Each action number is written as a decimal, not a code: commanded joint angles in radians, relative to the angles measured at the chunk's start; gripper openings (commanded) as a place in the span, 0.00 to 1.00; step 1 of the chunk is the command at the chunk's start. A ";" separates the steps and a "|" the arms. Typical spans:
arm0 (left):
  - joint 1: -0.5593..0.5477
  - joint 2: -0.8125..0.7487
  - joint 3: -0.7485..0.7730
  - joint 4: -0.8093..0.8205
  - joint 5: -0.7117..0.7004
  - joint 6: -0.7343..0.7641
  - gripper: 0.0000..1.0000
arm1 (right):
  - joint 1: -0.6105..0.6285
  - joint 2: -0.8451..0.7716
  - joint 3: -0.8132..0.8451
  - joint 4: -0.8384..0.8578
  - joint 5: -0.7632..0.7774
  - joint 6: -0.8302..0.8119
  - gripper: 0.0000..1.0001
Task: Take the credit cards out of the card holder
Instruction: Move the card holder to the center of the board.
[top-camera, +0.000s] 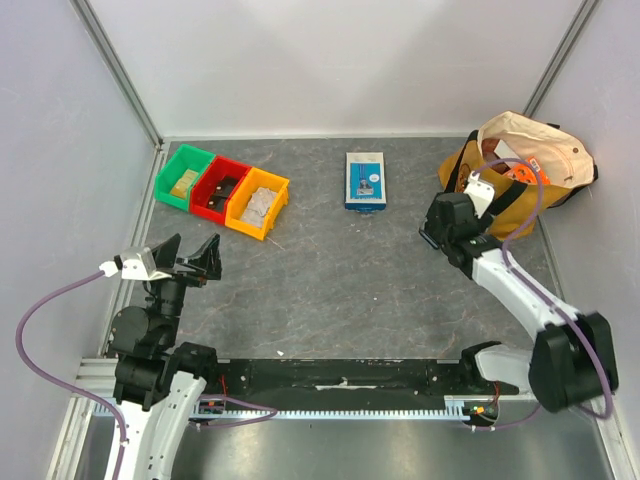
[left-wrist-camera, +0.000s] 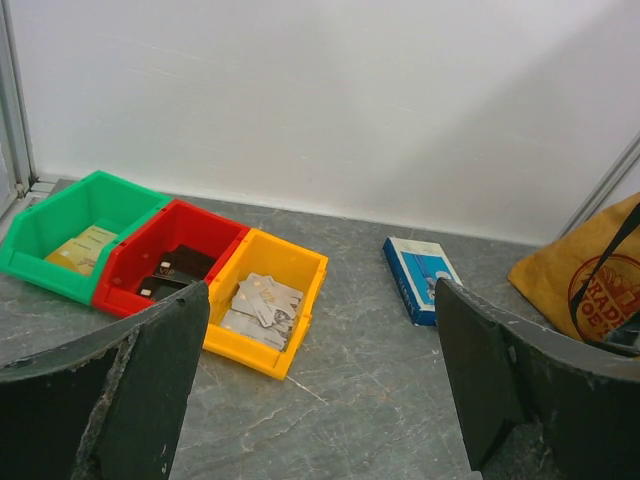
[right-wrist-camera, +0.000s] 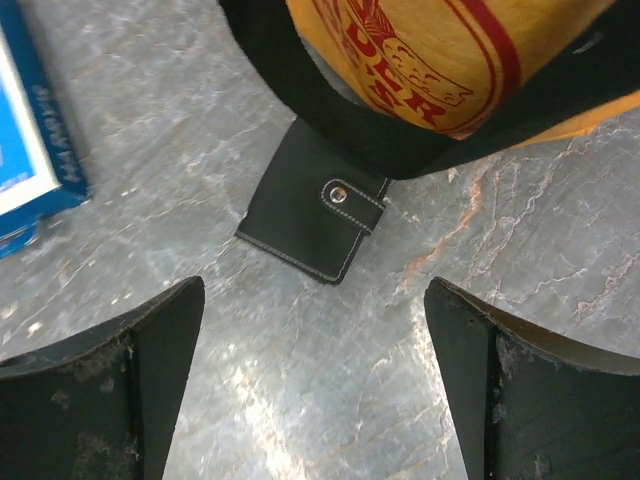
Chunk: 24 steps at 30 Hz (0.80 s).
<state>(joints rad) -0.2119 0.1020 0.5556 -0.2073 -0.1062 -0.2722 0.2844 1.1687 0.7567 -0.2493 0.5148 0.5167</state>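
Right wrist view: the flat black stitched card holder (right-wrist-camera: 310, 215), closed by a tab with a metal snap, lies on the grey marbled desk (right-wrist-camera: 520, 240) at upper centre, its far corner tucked under the dark rim of the yellow canvas bag (right-wrist-camera: 450, 50). No credit cards are visible. The right pincer (right-wrist-camera: 312, 292) hangs above it, tilted well off vertical, spread wide and empty. Recommendation: grip the exposed near edge and draw the holder clear of the bag before tackling the snap. The left pincer (top-camera: 188, 255), lower left in the top view, is raised, likewise wide and empty.
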 joint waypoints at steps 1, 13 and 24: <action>-0.001 -0.010 0.000 0.022 -0.021 -0.022 0.99 | 0.002 0.159 0.093 0.016 0.149 0.121 0.98; -0.010 -0.021 -0.002 0.022 -0.026 -0.015 0.99 | 0.050 0.468 0.176 0.012 0.291 0.279 0.98; -0.017 -0.031 -0.002 0.020 -0.032 -0.007 0.98 | 0.048 0.589 0.213 0.035 0.231 0.289 0.98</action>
<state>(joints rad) -0.2253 0.0818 0.5541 -0.2073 -0.1284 -0.2722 0.3340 1.7187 0.9287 -0.2398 0.7399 0.7708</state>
